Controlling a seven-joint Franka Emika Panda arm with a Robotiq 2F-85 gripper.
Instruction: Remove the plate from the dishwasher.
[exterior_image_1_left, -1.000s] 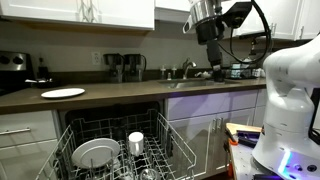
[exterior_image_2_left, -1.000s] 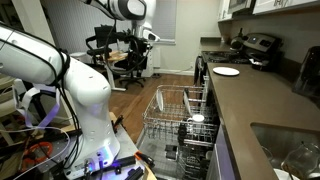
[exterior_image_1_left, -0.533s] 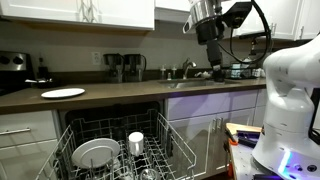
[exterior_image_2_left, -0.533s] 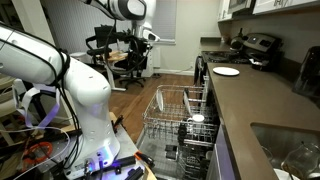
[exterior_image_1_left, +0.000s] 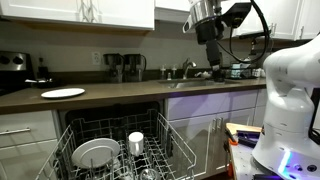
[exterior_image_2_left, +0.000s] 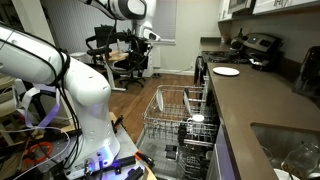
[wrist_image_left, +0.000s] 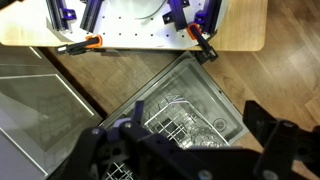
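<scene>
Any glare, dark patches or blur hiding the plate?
In an exterior view the dishwasher interior is dark but the plate shows; in an exterior view the window is dim; in the wrist view the end effector fingers are dark and blurred.

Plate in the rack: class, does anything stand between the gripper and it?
Nothing visible does. The gripper hangs open, high above the pulled-out rack; the plate stands there uncovered, a cup beside it.

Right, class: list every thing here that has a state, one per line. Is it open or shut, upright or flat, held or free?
dishwasher: door open, rack pulled out.
plate: leaning in the rack, not held.
cup: standing in the rack.
white plate: flat on the countertop.
gripper: open, empty, high above the open dishwasher.
</scene>
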